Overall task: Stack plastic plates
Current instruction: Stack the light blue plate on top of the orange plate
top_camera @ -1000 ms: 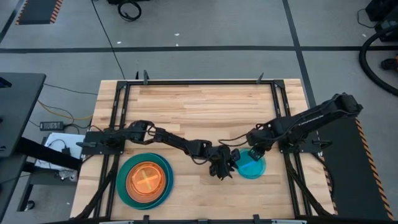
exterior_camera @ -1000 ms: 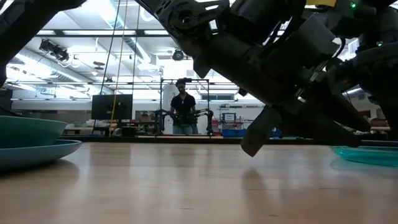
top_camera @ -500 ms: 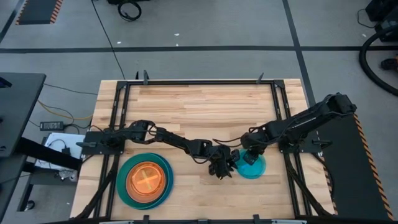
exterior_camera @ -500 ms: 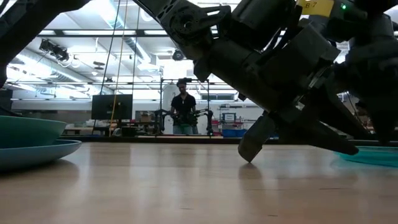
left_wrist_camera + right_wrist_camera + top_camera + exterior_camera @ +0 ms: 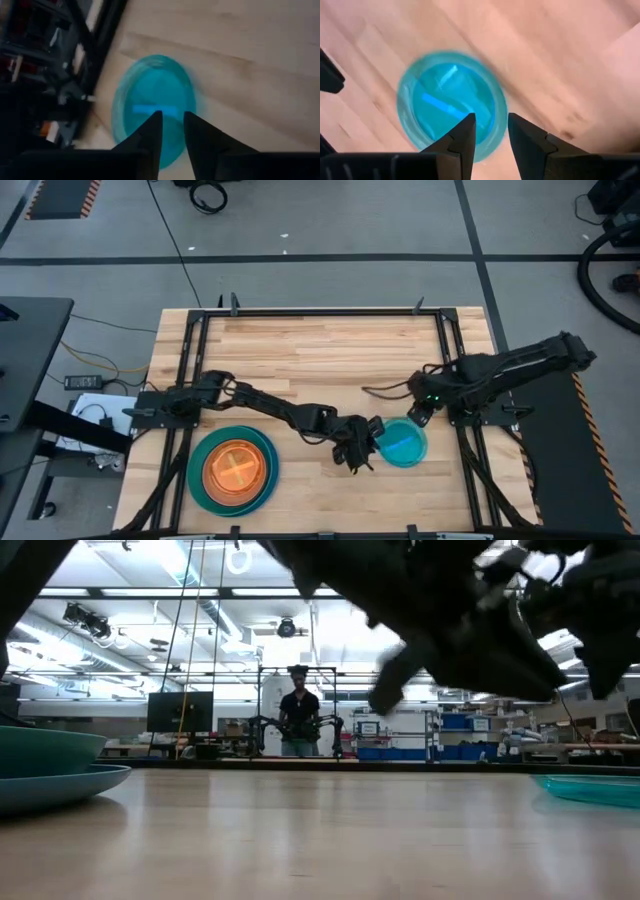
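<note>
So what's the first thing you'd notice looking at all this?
Probably the small see-through cyan plastic plate lying alone on the wooden table, with the left gripper beside it and the right gripper just behind. Then the bright orange plate nested in big teal ones by the front left.

Wood table (image 5: 330, 350): plate stack (image 5: 235, 470) left, cyan plate (image 5: 403, 444) right

Translucent cyan plate (image 5: 403, 443), orange plate (image 5: 237, 471) on teal plates (image 5: 204, 489), pale wood table (image 5: 320, 350).
</note>
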Robot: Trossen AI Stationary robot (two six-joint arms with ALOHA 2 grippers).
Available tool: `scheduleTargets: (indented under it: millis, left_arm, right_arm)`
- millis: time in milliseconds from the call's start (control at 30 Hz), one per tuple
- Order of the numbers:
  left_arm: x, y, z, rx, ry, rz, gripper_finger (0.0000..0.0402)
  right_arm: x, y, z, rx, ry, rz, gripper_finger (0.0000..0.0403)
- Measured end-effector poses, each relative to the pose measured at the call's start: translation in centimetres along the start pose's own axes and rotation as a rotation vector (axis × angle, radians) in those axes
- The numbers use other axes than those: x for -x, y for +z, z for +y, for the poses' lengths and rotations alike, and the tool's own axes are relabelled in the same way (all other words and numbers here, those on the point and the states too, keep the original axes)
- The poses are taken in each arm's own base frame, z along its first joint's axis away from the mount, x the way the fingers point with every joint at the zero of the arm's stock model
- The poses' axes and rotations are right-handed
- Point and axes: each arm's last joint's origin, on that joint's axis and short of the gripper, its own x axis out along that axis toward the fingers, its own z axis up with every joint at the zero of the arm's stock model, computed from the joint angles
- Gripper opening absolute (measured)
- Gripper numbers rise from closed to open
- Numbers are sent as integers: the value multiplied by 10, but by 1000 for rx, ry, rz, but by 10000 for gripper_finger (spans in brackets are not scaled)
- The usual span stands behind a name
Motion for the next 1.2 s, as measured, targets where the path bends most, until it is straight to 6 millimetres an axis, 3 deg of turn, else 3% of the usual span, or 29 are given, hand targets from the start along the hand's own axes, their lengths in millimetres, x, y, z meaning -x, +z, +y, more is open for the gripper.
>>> scheduleTargets:
  millis: [167,300,667,833,1200]
  left_arm:
    - [19,-1,11,72,-30,38,64]
    - [28,1,12,146,-76,62,57]
    - [37,-5,-9,331,-304,173,56]
    - [48,4,-11,362,-344,187,56]
    - [57,31,-38,440,-446,257,56]
  right_arm:
    - [10,-5,-9,-47,45,-58,125]
    - [0,-11,-11,-71,26,-15,125]
    - [-41,-18,-7,-61,-89,140,125]
    - [-51,-14,-4,-8,-100,177,125]
    - [-67,3,-5,67,-52,251,125]
